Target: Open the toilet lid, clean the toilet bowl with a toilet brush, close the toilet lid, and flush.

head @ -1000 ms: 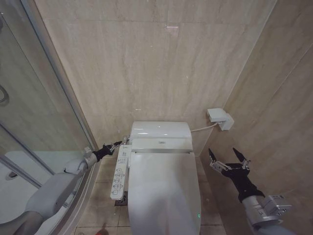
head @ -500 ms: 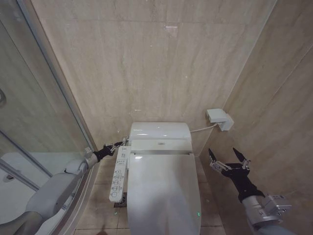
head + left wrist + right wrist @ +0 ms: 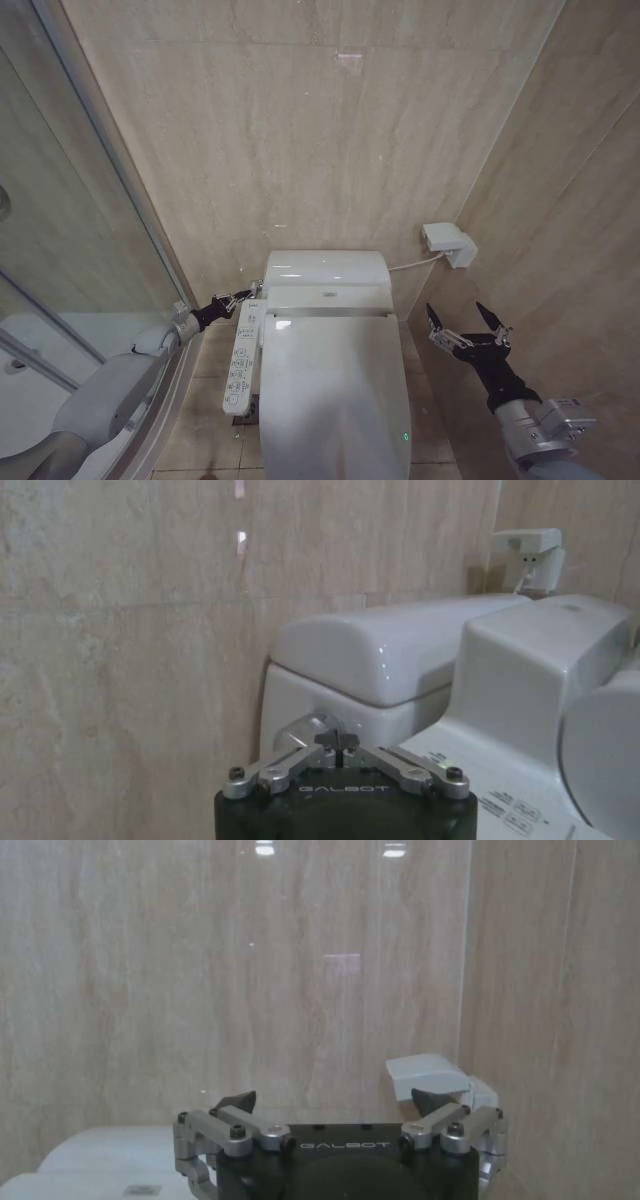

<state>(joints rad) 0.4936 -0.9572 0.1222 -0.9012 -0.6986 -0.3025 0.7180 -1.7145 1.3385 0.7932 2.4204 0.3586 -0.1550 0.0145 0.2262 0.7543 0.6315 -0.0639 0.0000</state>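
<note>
The toilet lid [image 3: 335,400] lies closed over the seat, so the toilet bowl is hidden beneath it. The toilet brush is out of view. My left gripper [image 3: 240,293] reaches to the left side of the white tank [image 3: 327,266]. In the left wrist view, the left gripper [image 3: 340,742] is shut, its tips against a chrome flush knob [image 3: 303,731] on the tank's side. My right gripper [image 3: 468,322] hangs open in the air right of the toilet, near the side wall. It holds nothing, and in the right wrist view the right gripper [image 3: 330,1101] faces the back wall.
A bidet control panel [image 3: 240,365] runs along the toilet's left side, just below the left gripper. A white wall box [image 3: 448,243] with a cable sits at the back right. A glass shower door [image 3: 70,250] and the shower tray [image 3: 30,400] close off the left.
The head camera has shifted slightly, so the shower door and control panel sit a little differently in the picture. Both grippers hold the same places.
</note>
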